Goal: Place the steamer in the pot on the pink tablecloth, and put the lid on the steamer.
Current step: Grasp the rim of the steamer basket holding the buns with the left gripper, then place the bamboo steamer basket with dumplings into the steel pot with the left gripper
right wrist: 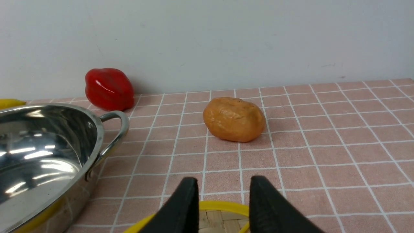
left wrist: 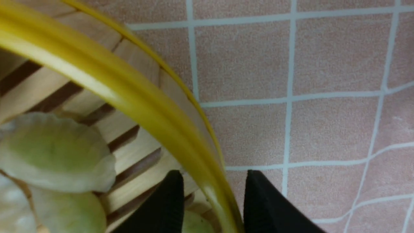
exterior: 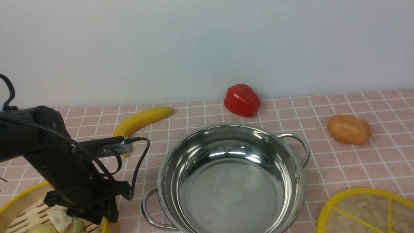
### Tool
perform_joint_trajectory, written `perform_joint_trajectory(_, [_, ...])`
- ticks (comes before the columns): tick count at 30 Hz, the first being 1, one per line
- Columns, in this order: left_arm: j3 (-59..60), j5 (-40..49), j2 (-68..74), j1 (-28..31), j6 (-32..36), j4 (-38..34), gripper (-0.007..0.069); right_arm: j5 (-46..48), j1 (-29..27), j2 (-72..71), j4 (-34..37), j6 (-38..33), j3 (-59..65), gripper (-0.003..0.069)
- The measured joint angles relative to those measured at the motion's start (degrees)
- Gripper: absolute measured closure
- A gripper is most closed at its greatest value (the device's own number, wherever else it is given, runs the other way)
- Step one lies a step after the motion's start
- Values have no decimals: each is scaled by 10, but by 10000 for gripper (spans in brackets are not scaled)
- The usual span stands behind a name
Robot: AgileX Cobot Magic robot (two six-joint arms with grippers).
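Ideally, the left pincer [left wrist: 213,181], its fingers apart astride the wall of the steamer [exterior: 19,207] and clamping nothing yet, should close squarely on that wall and lift level, so the pale green dumplings [left wrist: 55,152] inside do not slide. That steamer sits at the near left of the pink tablecloth [exterior: 355,161], just beside the empty pot [exterior: 231,191] in the middle. On the pot's near right lies the lid [exterior: 365,210], with the right pincer [right wrist: 223,187] hanging open and empty over its edge.
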Motion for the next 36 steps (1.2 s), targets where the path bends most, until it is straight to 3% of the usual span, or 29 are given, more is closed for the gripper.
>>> perform_joint_trajectory(4, [0,-4,16,0,0,-4,425,0,0,0,0,0,0,417])
perform_joint_trajectory(7, [0,-1,18,0,-11,-8,541,0,0,0,0,0,0,417])
perform_joint_trajectory(9, [0,4,18,0,-14,-4,572,0,0,0,0,0,0,417])
perform_joint_trajectory(20, [-55,98,-7,0,2,29,593,0,0,0,0,0,0,417])
perform_joint_trajectory(27, [-208,169,-74,-10,3,53,593,0,0,0,1,0,0,417])
perform_joint_trajectory(31, [-284,173,-78,-64,14,69,593,0,0,0,2,0,0,417])
perform_joint_trajectory(36, [-344,177,-67,-200,25,59,593,0,0,0,2,0,0,417])
